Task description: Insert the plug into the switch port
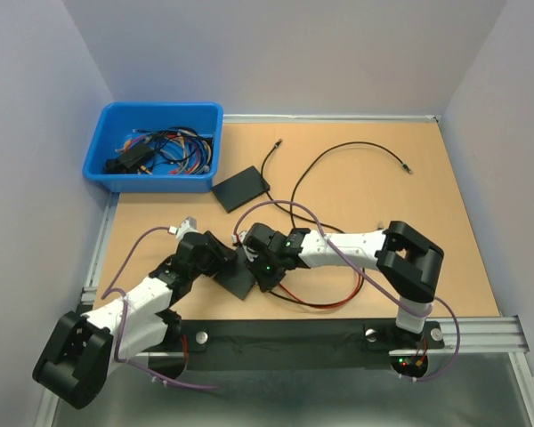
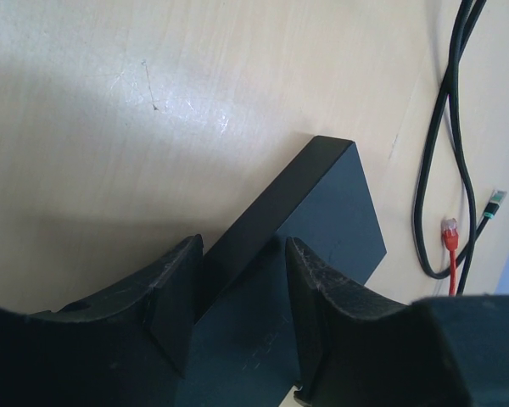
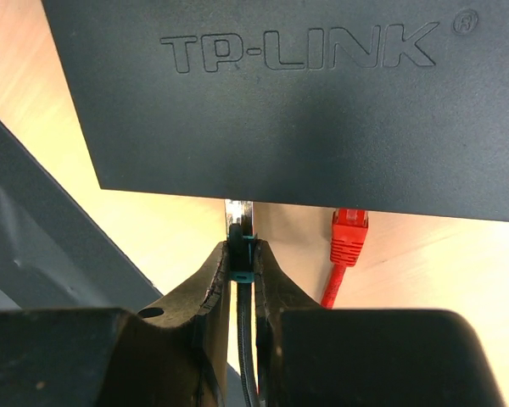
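The black TP-LINK switch (image 1: 241, 281) sits between the two arms, tilted up off the table. My left gripper (image 1: 221, 261) is shut on one of its edges; in the left wrist view the switch (image 2: 322, 203) runs between the fingers (image 2: 174, 297) of that gripper (image 2: 242, 288). My right gripper (image 1: 263, 264) is shut on a black cable's plug (image 3: 240, 246) with a teal boot. The plug's clear tip touches the switch's near edge (image 3: 271, 102). The ports are hidden from view.
A red plug (image 3: 349, 236) lies on the table just right of the held plug. A second flat black device (image 1: 241, 187) lies further back. A blue bin (image 1: 156, 147) of cables stands at the back left. Black cables (image 1: 338, 169) loop across the table's middle.
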{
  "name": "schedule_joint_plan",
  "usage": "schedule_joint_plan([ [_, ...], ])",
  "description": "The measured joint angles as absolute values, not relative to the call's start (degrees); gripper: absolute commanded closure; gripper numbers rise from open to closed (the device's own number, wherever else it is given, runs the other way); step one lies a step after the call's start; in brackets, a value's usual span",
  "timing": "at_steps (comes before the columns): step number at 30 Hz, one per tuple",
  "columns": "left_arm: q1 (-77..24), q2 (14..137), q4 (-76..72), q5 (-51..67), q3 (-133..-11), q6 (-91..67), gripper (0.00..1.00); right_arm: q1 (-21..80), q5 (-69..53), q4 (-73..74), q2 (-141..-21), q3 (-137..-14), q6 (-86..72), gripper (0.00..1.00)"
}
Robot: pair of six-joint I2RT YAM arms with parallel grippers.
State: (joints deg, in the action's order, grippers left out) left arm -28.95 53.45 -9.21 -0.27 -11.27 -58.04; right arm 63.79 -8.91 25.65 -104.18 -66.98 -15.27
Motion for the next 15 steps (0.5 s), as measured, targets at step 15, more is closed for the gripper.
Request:
schedule_joint_plan([
  [15,-29.1,57.5,-12.1,-0.2,-12.5,-56.8,0.46,64.6,-4.4,26.2,-106.1,-69.0,-16.0,1.0],
])
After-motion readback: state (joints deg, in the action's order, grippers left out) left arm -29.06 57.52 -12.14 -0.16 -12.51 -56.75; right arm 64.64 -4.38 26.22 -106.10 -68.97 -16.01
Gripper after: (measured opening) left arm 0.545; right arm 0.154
